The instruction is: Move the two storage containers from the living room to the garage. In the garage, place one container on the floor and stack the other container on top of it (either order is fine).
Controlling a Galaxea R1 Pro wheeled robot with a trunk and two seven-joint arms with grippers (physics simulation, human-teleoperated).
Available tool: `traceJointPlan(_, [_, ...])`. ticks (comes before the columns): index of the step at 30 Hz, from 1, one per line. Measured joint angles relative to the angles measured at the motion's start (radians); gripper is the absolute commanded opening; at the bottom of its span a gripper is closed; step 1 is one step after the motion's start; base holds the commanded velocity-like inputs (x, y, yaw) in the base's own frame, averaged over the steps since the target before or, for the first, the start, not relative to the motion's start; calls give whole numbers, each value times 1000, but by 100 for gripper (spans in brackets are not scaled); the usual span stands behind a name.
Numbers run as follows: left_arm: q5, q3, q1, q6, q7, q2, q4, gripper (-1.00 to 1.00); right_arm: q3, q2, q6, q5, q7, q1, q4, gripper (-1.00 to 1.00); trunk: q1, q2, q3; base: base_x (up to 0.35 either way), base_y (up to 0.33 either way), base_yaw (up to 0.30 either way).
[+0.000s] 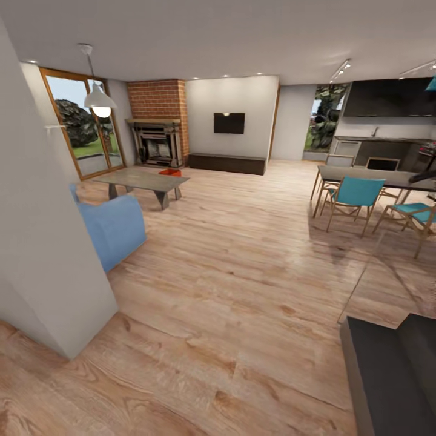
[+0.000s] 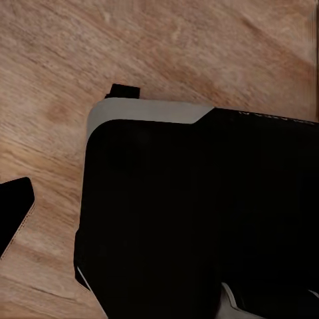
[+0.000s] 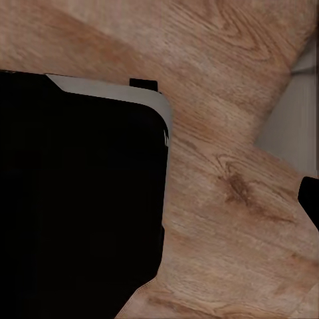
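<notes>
An orange-red container [image 1: 170, 172] sits on the floor just beyond the coffee table [image 1: 143, 179], across the wood floor [image 1: 242, 254]; whether it is one bin or two, I cannot tell from here; behind it stand a brick fireplace [image 1: 157, 124], a wall TV [image 1: 229, 123] and a low cabinet [image 1: 226, 163]; a blue sofa [image 1: 115, 227] lies near the table; both wrist views look down on the black base [image 2: 199, 212] over planks; whether the grippers are spread or pressed together, I cannot tell; no writing is legible.
</notes>
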Motion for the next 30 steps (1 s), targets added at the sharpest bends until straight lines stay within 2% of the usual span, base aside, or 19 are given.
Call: traceJointPlan(30, [0, 0, 0, 1, 0, 0, 0, 100, 2, 0, 2, 0, 0, 0, 0, 100, 0, 0, 0, 322, 0, -10])
